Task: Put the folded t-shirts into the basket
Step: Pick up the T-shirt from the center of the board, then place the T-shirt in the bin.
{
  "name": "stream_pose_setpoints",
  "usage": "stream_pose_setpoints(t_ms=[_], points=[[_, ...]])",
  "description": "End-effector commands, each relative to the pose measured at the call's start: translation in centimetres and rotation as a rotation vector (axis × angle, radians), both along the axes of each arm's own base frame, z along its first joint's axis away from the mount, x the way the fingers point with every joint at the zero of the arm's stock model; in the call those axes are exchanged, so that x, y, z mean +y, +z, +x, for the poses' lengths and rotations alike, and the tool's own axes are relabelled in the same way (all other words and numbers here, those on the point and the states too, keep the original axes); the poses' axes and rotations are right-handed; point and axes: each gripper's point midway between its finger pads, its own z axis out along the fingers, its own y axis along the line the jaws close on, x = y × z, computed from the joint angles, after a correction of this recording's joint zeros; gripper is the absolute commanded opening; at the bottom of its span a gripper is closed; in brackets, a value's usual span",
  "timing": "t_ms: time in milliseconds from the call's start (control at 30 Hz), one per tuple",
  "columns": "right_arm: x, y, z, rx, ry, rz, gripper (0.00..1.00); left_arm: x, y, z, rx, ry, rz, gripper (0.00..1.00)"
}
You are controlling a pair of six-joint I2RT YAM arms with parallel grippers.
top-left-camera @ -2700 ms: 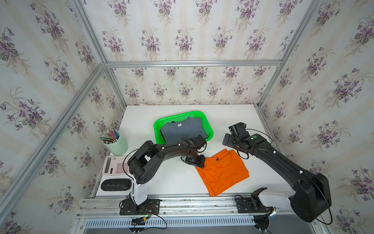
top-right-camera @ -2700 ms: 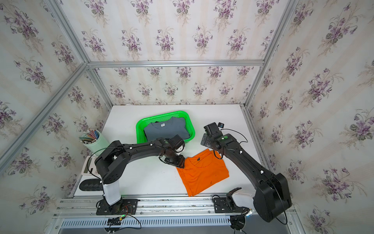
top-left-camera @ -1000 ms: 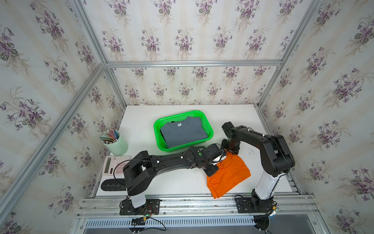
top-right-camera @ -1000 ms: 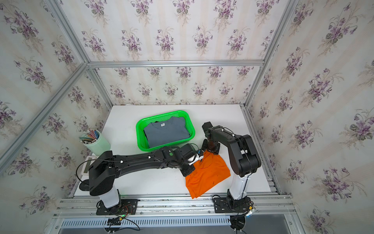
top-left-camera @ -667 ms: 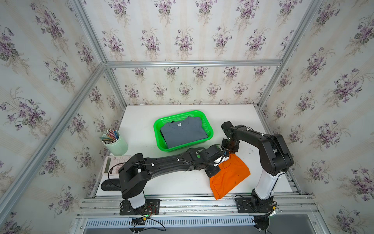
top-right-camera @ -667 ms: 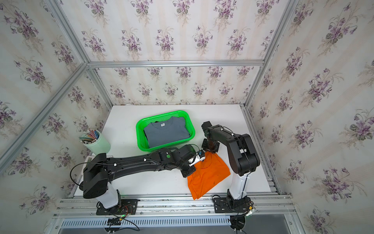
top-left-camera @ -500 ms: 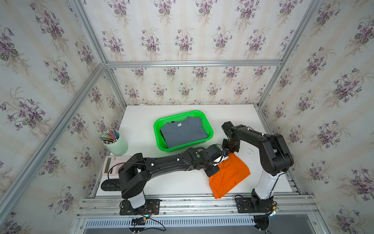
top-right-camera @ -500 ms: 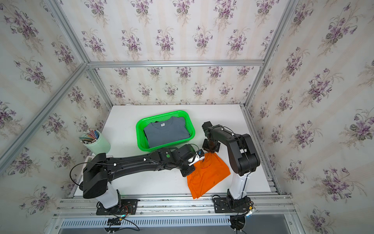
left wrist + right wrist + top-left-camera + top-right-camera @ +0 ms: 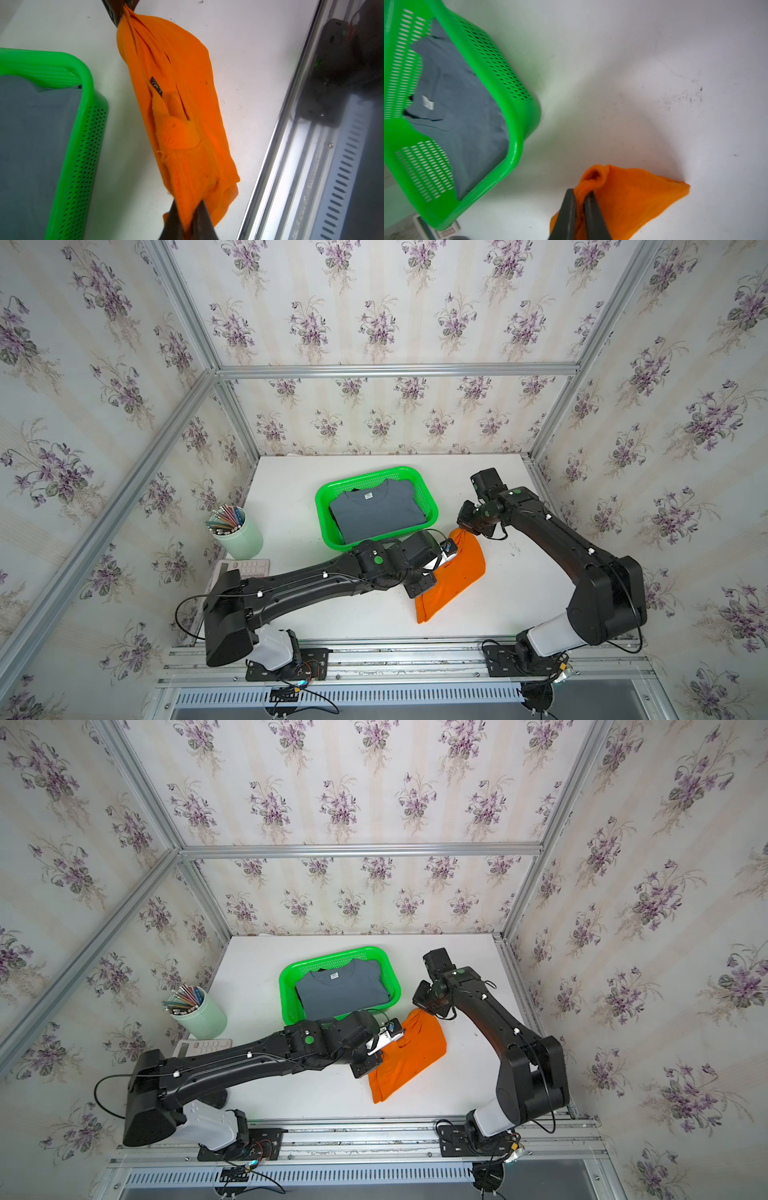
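- The left hand point(image 9: 188, 209) was pinched shut on one end of the orange t-shirt point(image 9: 182, 108), with cloth bunched between its two dark fingers point(image 9: 173, 222).
- The right hand point(image 9: 580, 196) was likewise closed tight on the opposite end, and a small roll of orange fabric poked up past its fingers point(image 9: 593, 212).
- Only the left wrist view showed both grips at once. The shirt ran stretched from one hand to the other, with long creases and a small black label point(image 9: 156, 86) near its middle.
- The orange t-shirt was outside the basket point(image 9: 323, 510), just beside the corner nearest the right hand. Whether its middle cleared the worktop point(image 9: 291, 489) could not be told.
- Inside the basket lay the grey-blue t-shirt point(image 9: 378, 512), folded flat and filling most of it.
- The right wrist view showed its white neck tag point(image 9: 428, 103) close up.
- In both top views a sliver of black cloth point(image 9: 335, 522) showed under its edge.
- The top views took in the pencil cup point(image 9: 243, 536). It stood well apart from the basket, on the side away from the orange t-shirt, with a calculator point(image 9: 246, 569) near it.
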Motion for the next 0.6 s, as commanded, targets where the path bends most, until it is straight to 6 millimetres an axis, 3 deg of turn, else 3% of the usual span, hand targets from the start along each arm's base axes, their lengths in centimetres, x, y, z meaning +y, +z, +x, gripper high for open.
stream_pose_setpoints(t_ms=[0, 133, 300, 400, 567], points=[[1.2, 2.0, 0.3, -0.028, -0.058, 0.107, 0.0, 2.2, 1.2, 1.5, -0.126, 0.016, 0.055, 0.0], [2.9, 4.3, 0.8, -0.074, -0.074, 0.238, 0.0, 4.1, 2.6, 2.1, -0.155, -0.018, 0.053, 0.0], [4.2, 7.3, 1.8, -0.133, -0.144, 0.339, 0.0, 7.2, 4.4, 4.3, -0.163, 0.072, 0.068, 0.0], [4.8, 8.3, 2.7, -0.164, -0.18, 0.352, 0.0, 9.2, 4.7, 6.2, -0.189, 0.153, 0.084, 0.0], [7.7, 9.8, 4.4, -0.191, -0.175, 0.421, 0.0, 12.4, 5.0, 9.5, -0.167, 0.298, 0.031, 0.0]])
